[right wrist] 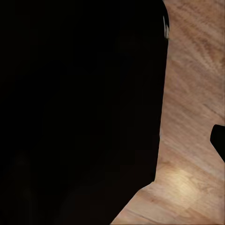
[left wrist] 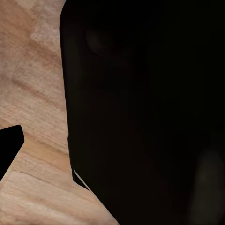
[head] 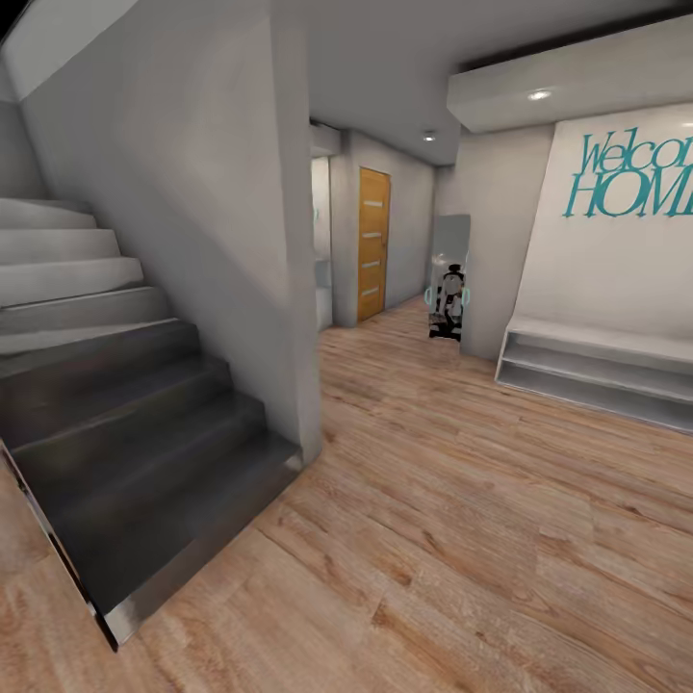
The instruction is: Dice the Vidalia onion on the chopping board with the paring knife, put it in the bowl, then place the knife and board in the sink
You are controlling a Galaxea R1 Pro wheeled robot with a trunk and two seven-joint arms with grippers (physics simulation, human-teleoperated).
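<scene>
I am in an entry hall with a pale wood floor point(head: 452, 520), not yet in the kitchen. From my head, a grey staircase point(head: 125, 423) climbs away at nine o'clock. A white wall with teal "Welcome HOME" lettering point(head: 635, 173) stands at two o'clock, over a low white shelf bench point(head: 597, 371). At twelve o'clock a short corridor runs to an orange door point(head: 373, 245), and a mirror point(head: 449, 279) beside it gives back a small robot figure.

The onion, sink, board, knife and bowl are somewhere beyond this hall, so I judge the job barely begun. The step in hand is driving to the kitchen.

My wrist cameras face dark bodywork point(left wrist: 145, 117) with floor at the edge, so I cannot tell whether my fingers are clenched or released on either hand.

To travel well I should keep both arms tucked, swing wide of the staircase's corner post point(head: 298, 366), and roll slowly toward the corridor, checking each opening for counters.
</scene>
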